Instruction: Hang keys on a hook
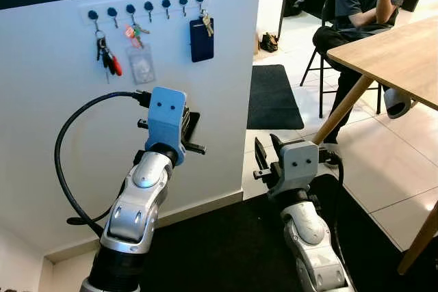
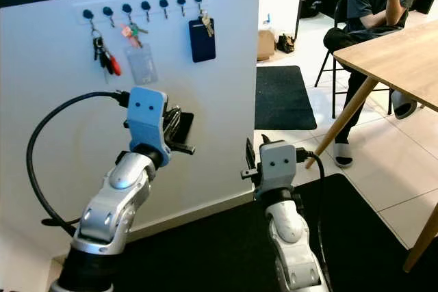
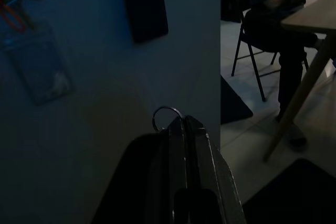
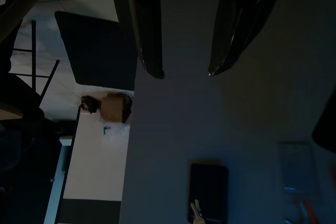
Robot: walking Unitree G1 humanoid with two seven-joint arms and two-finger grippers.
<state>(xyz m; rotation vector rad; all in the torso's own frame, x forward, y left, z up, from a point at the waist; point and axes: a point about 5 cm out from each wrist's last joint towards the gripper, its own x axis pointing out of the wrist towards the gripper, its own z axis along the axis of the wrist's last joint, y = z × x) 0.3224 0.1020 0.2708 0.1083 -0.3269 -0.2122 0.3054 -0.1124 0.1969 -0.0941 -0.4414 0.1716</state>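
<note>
1. Left wrist view: the left gripper (image 3: 184, 121) is pinched together on a key ring (image 3: 166, 115), whose loop pokes past the fingertips, free to slip over a hook.
2. The hook rail (image 1: 147, 6) sits above the raised gripper.
3. The right gripper (image 4: 184, 69), fingers apart, holds nothing and waits lower.

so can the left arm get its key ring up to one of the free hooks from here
Probably yes. The left gripper, shut on the key ring, faces the wall below the hook rail; nothing lies between, and several hooks look free.
</note>
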